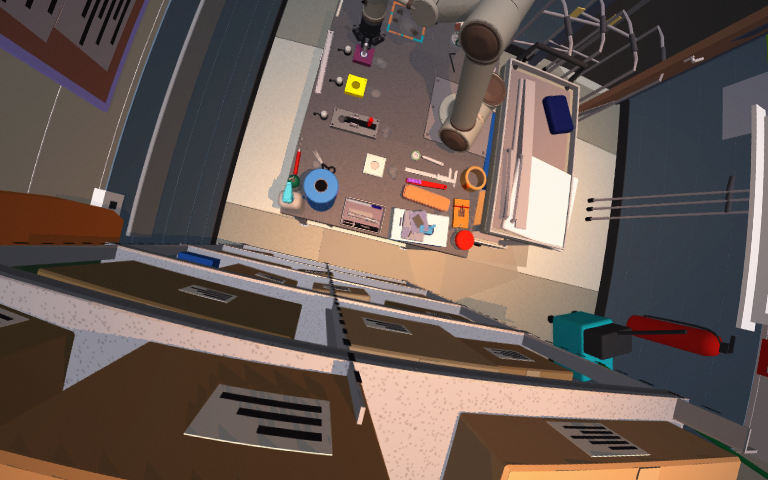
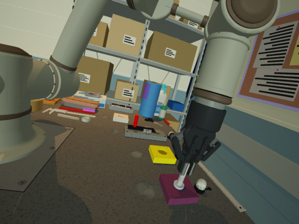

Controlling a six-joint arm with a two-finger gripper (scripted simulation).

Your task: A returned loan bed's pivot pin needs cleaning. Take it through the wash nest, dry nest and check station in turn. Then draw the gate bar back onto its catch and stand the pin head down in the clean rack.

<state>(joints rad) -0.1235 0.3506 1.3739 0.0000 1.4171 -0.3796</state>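
Note:
The pivot pin is a white rod with a wider head at its lower end. It stands upright in the hole of the magenta block at the near right of the bench. My gripper is straight above the block, and its fingers are closed on the pin's upper shaft. A yellow block with a round hole lies just beyond. Past it sits the grey gate-bar fixture with a black slide and a red handle. A white tile with a hole lies farther off.
A blue cylinder and a spray bottle stand at the bench's far end. A white knob sits right beside the magenta block. A ruler strip runs along the right edge. Brushes, tape and rulers lie far left by my arm's base.

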